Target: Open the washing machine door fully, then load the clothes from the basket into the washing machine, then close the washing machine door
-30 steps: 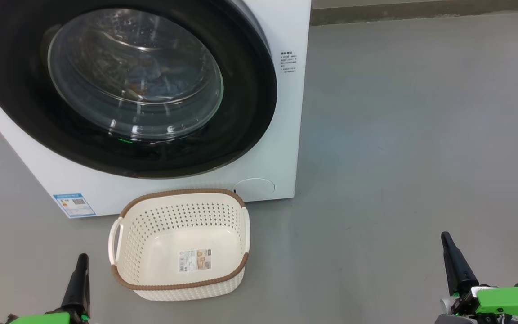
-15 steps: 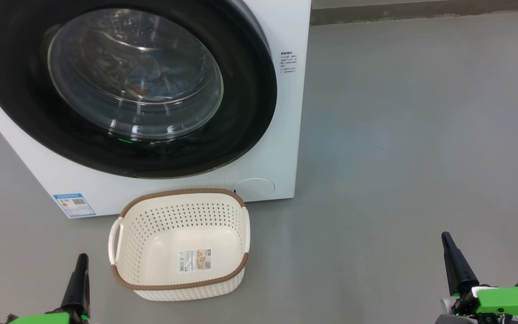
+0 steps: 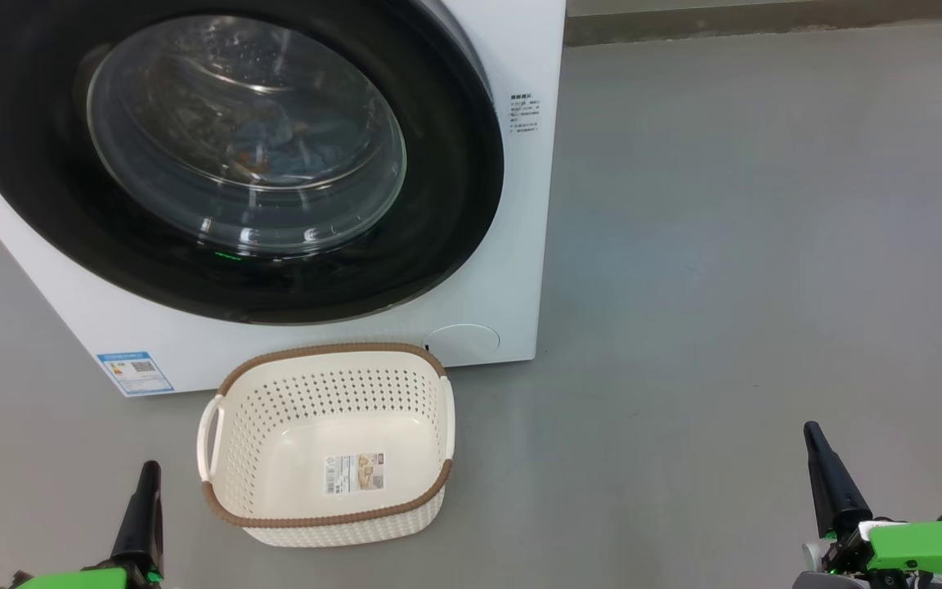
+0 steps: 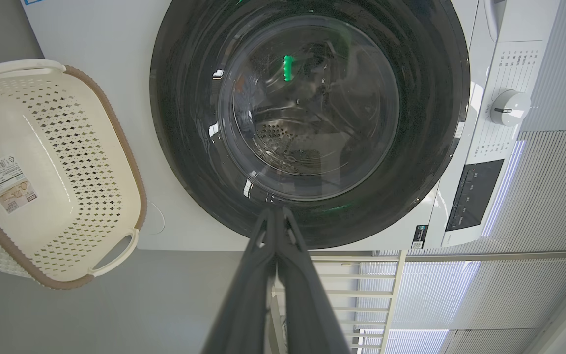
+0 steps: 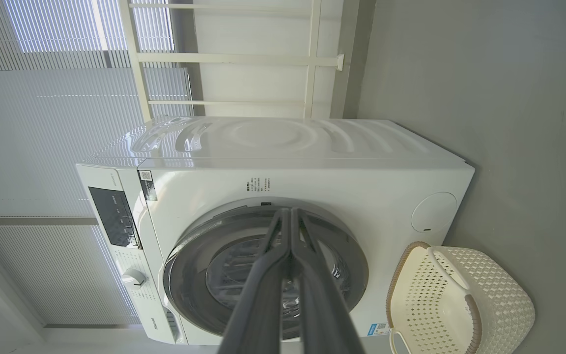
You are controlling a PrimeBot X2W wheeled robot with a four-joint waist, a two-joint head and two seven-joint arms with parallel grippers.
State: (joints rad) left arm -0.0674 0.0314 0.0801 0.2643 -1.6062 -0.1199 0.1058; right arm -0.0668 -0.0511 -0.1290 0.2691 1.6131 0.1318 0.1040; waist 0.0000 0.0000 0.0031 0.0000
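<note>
The washing machine (image 3: 520,245) has its door (image 3: 438,204) flush shut, so the job looks finished. The basket (image 3: 332,349) sits empty just in front, handy for loading. The clothes (image 3: 283,143) lie behind the glass. The left gripper (image 3: 150,470) and right gripper (image 3: 811,433) hang low, pinched together and empty.

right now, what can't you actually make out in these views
- Head view: the clothes lie behind the washing machine door glass, and reflections blur them, so the count is unclear.
- Head view: the door's top is cut off by the frame edge.
- Head view: print on the label in the basket is too small to read.
- Left wrist view: the shut left gripper hides part of the door's rim.
</note>
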